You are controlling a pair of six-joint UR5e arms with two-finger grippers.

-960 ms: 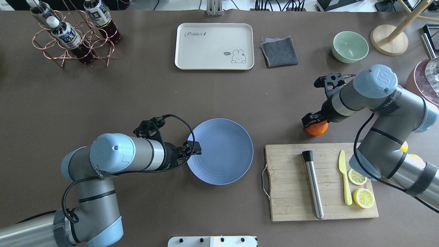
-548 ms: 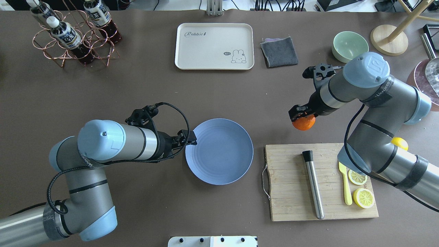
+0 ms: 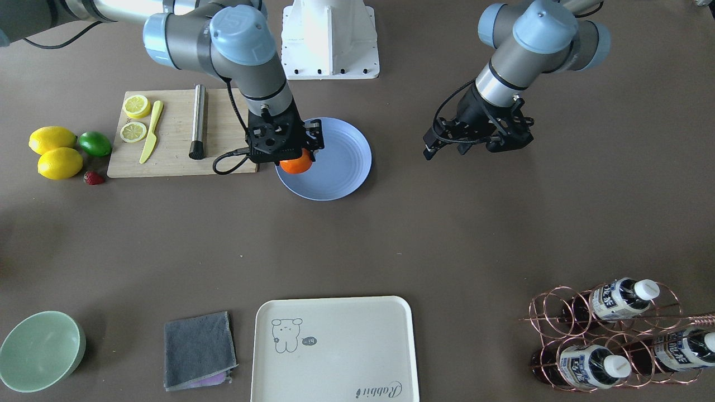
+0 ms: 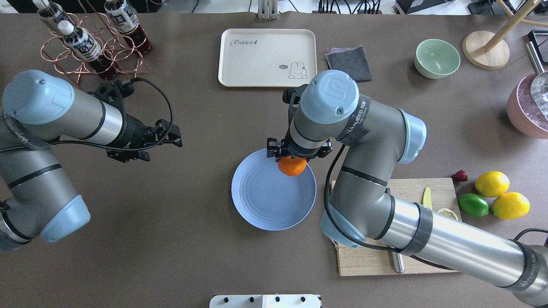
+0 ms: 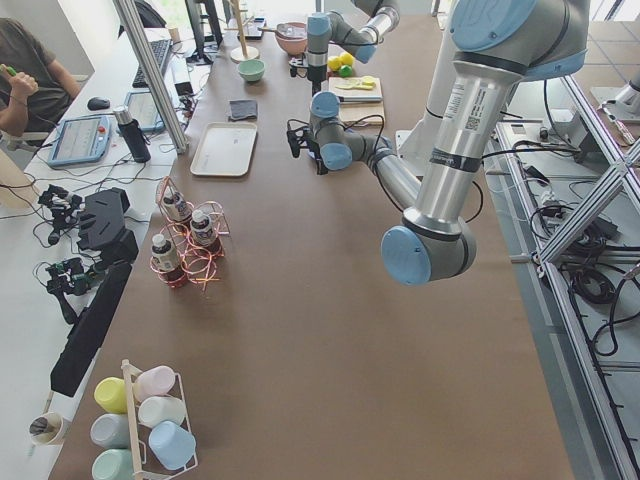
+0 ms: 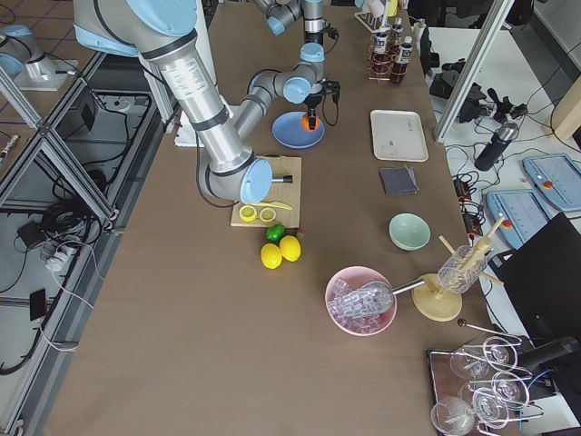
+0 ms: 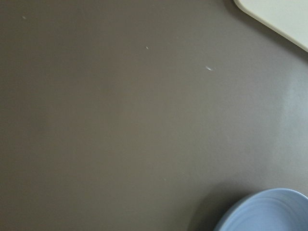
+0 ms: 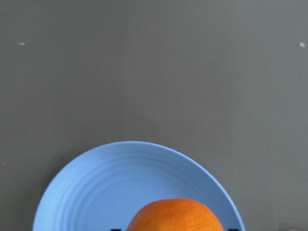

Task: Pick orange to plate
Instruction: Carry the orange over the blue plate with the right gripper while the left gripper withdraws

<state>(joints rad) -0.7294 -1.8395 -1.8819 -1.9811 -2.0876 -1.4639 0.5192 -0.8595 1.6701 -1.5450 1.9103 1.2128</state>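
Note:
My right gripper (image 4: 292, 159) is shut on the orange (image 4: 292, 167), a small bright-orange fruit, and holds it over the far right rim of the periwinkle-blue plate (image 4: 265, 201). In the front-facing view the orange (image 3: 296, 164) hangs below the right gripper (image 3: 295, 154) at the edge of the plate (image 3: 343, 159). The right wrist view shows the top of the orange (image 8: 175, 215) over the plate (image 8: 110, 187). I cannot tell whether the fruit touches the plate. My left gripper (image 4: 176, 139) hovers well left of the plate, open and holding nothing.
A wooden cutting board (image 4: 364, 261) with a yellow knife and lemon slices lies right of the plate, partly under my right arm. Two lemons (image 4: 492, 184), a lime (image 4: 473, 204) and a strawberry sit beyond it. A cream tray (image 4: 267, 57), grey cloth (image 4: 355, 60), green bowl (image 4: 436, 57) and bottle rack (image 4: 90, 47) line the far side.
My right arm has carried the orange leftwards from beside the cutting board to above the plate. My left arm has drawn back, away from the plate, to the left.

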